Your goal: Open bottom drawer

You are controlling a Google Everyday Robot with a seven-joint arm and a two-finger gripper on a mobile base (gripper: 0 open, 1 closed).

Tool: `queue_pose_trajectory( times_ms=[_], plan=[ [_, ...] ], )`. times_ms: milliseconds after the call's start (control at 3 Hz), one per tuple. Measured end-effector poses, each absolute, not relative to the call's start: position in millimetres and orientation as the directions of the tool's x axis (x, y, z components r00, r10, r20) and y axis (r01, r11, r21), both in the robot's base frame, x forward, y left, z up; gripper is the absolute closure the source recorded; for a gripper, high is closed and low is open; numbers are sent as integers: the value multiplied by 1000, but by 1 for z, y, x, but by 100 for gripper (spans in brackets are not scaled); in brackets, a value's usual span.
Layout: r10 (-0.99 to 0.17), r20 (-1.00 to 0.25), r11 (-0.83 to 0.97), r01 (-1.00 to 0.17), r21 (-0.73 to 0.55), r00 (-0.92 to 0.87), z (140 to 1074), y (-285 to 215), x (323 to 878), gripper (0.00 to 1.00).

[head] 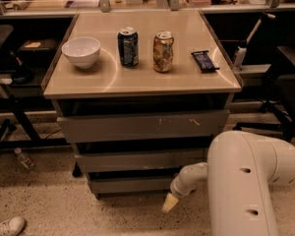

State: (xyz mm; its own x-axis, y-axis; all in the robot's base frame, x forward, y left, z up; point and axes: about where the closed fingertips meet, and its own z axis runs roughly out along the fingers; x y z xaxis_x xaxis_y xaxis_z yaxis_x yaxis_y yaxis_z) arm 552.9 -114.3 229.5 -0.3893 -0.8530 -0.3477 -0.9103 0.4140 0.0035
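Observation:
The bottom drawer (130,184) is the lowest and narrowest grey front of the three-drawer cabinet, flat and unmarked, with a dark gap above it. Above it are the mid-sized front (140,160) and the widest front with white scratches (142,126). My gripper (169,203) is at the end of the white arm, low near the floor, just in front of the bottom drawer's right end. Its cream tip points down-left. The drawer's inside is hidden.
On the tan cabinet top (187,80) stand a white bowl (81,51), a blue can (128,46), a gold can (163,51) and a dark snack bar (205,61). My big white arm link (246,181) fills the lower right. A bottle (23,158) and a shoe (7,226) lie on the floor at left.

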Motion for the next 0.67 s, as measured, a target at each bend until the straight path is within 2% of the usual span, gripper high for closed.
queue_pose_trajectory(
  times_ms=[667],
  plan=[
    [-854,-343,427,-903,-33,-392,206,-131,573,0]
  ],
)
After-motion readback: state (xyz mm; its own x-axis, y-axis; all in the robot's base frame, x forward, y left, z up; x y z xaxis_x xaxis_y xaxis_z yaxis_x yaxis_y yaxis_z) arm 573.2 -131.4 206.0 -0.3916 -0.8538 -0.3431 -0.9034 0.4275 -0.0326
